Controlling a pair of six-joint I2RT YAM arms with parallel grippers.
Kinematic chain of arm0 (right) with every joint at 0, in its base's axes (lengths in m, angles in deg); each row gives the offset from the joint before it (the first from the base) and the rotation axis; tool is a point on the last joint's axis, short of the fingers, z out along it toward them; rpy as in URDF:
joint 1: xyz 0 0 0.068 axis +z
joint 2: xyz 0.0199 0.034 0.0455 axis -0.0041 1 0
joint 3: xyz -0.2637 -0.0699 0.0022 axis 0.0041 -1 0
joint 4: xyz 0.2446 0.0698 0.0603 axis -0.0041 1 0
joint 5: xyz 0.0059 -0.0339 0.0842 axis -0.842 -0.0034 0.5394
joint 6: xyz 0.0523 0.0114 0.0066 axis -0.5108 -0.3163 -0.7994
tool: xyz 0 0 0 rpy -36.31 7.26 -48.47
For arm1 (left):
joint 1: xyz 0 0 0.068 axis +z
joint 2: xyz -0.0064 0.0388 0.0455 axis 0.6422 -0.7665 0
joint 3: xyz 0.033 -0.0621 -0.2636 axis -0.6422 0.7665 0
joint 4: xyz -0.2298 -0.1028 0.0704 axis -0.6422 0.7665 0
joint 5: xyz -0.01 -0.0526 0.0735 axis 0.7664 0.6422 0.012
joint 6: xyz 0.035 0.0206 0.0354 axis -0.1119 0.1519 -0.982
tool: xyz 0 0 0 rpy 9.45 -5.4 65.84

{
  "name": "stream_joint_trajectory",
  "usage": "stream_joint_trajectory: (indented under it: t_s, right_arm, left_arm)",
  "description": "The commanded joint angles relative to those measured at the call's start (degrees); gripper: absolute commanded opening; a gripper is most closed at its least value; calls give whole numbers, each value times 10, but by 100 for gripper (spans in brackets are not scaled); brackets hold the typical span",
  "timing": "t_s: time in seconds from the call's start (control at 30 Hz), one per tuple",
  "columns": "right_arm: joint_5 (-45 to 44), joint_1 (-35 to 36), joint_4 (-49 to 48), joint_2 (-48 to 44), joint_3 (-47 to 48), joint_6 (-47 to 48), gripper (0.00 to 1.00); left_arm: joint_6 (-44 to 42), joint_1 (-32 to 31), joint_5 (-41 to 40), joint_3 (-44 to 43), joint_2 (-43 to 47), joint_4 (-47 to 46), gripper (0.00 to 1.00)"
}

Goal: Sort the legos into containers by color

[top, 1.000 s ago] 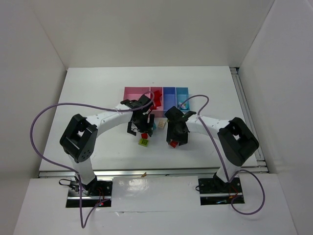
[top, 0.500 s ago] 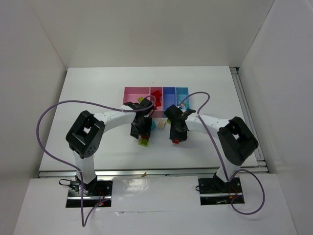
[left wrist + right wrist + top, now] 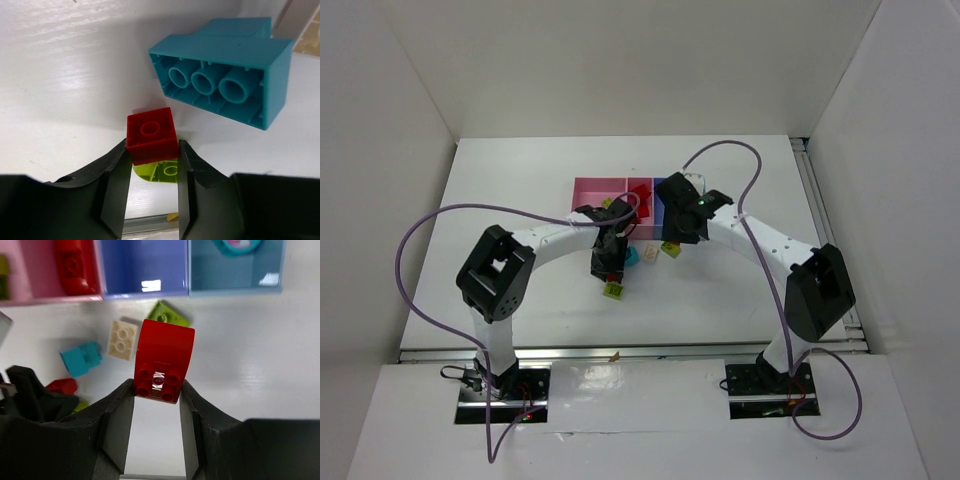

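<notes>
Both pinching: my left gripper point(image 3: 152, 161) a small square red plastic brick point(image 3: 151, 132) right beside the big teal plastic block point(image 3: 220, 80), my right gripper point(image 3: 157, 390) a curved red plastic brick point(image 3: 165, 350) just short of the plastic bins point(image 3: 145, 294), with open table to the right.

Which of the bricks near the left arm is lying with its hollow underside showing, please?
The large teal brick: three round tubes show inside it; the small red brick nearby shows just one.

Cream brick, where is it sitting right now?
Right wrist view, left of centre: the cream brick lies on the table just outside the blue bin, between the cyan brick and the lime brick.
</notes>
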Motion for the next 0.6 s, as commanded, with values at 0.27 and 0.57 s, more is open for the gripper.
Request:
stream_joint_trajectory:
  t_s: [0.27, 0.57]
  right_arm:
    - [37, -22, -57, 114, 194, 91, 21]
    - [83, -33, -78, 238, 310, 109, 27]
  left_arm:
    - [-23, 52, -40, -54, 94, 84, 20]
    - [-40, 103, -9, -148, 122, 119, 20]
